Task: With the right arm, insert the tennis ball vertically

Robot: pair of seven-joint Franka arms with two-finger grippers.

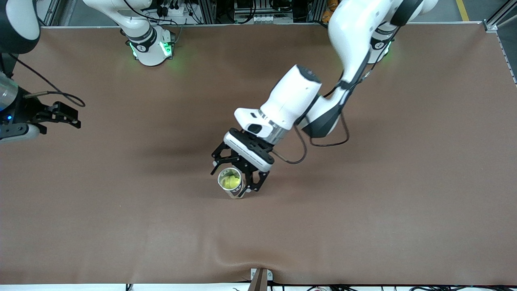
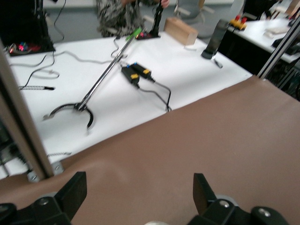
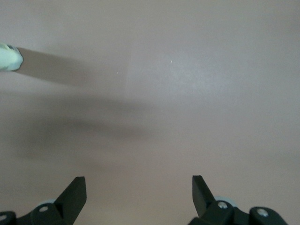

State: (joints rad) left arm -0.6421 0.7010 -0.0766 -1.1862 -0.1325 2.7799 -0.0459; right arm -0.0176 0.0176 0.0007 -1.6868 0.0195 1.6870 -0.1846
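Two glossy white arms with dark grey joint bands. Green lights glowing at both bases. Black cable looped beside the left arm's wrist, silver ring above its white camera block. Black two-finger left gripper [image 1: 236, 178] and right gripper [image 1: 64, 115], screws in the finger mounts.

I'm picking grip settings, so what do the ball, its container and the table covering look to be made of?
Tennis ball: yellow-green and matte, probably felt. Can: a see-through wall with a printed band at its rim, likely clear plastic. Table covering: brown, matte and gently rippled at its nearer edge, so probably a soft mat or fabric. The open left gripper is well clear of the can; the right gripper waits open at the right arm's end.
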